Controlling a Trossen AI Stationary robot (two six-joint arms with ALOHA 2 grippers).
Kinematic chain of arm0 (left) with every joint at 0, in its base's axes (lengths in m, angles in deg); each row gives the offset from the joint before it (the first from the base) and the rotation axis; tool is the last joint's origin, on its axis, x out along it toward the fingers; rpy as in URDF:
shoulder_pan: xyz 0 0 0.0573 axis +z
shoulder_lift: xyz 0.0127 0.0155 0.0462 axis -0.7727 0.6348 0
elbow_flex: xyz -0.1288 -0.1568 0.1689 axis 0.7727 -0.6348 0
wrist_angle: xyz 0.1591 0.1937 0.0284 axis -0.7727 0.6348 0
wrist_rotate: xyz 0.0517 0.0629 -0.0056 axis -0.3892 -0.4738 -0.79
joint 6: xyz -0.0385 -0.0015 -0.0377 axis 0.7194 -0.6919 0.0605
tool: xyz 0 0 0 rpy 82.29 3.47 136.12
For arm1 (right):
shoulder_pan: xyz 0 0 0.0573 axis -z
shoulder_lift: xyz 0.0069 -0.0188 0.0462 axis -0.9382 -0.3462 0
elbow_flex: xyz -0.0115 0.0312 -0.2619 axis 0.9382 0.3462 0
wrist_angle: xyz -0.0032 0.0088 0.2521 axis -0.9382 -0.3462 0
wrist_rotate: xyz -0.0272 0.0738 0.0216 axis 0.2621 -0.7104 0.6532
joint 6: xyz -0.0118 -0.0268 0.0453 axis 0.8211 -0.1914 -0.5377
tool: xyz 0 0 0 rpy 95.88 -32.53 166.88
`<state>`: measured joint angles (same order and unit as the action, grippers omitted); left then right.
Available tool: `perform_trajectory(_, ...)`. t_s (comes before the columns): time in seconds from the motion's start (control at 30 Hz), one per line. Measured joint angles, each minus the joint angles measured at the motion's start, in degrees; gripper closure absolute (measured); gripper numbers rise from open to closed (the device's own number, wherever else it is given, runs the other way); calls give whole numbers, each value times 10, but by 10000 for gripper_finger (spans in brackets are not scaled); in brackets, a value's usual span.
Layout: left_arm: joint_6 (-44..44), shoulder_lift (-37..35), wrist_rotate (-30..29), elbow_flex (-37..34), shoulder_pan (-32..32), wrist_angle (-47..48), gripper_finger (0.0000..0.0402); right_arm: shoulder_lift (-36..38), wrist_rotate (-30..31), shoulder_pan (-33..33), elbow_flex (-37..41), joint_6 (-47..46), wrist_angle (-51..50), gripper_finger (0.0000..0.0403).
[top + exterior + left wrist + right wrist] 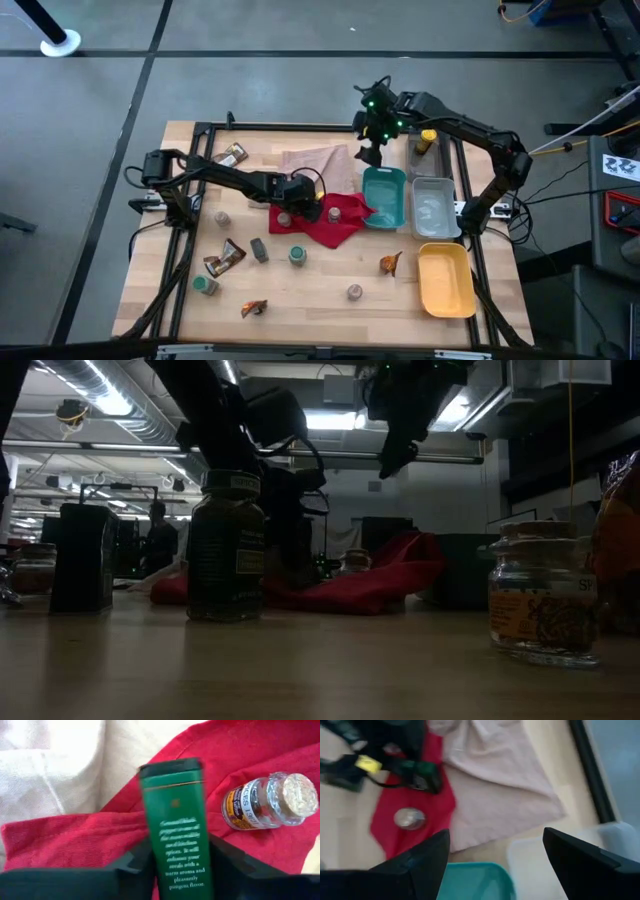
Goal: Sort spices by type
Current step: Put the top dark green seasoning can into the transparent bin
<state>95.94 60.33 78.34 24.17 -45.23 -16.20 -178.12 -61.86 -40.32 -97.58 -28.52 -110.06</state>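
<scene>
Spices lie mostly unsorted: a green spice tin [175,827] on the red cloth [322,226] sits between the left gripper [176,865] fingers, clamped or closing, I cannot tell. Jars and sachets remain scattered over the near wooden table [320,300]. The right gripper [495,851] hangs spread apart above the teal tray [385,195], in a dim workshop.
</scene>
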Motion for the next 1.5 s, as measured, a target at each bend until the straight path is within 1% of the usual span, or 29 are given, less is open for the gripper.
perform_trajectory(0.07,-10,0,0,0,0,0,308,0,-22,-7,0,6,0,84)
perform_trajectory(0.1,-17,-1,0,0,0,0,309,0,-34,-10,0,6,0,84)
perform_trajectory(0.27,-56,-12,0,0,0,0,309,0,-85,-23,0,6,0,84)
perform_trajectory(0.53,-128,-73,0,0,0,-6,301,0,-142,-37,0,29,0,84)
perform_trajectory(0.63,-167,-100,0,0,0,-27,301,0,-159,-45,0,50,3,84)
perform_trajectory(0.73,-212,-120,0,0,0,-72,303,0,-169,-57,0,67,10,84)
perform_trajectory(0.93,-277,-137,0,0,-2,-152,298,0,-157,-90,0,65,29,84)
perform_trajectory(1.07,-310,-138,0,0,-8,-190,302,0,-108,-113,0,45,54,84)
perform_trajectory(1.2,-337,-138,0,0,-18,-205,301,0,-63,-128,0,18,69,84)
perform_trajectory(1.4,-379,-138,-4,0,-31,-241,301,-2,-82,-130,0,-26,65,84)
perform_trajectory(1.5,-392,-138,-9,0,-34,-258,302,-3,-85,-130,0,-31,58,84)
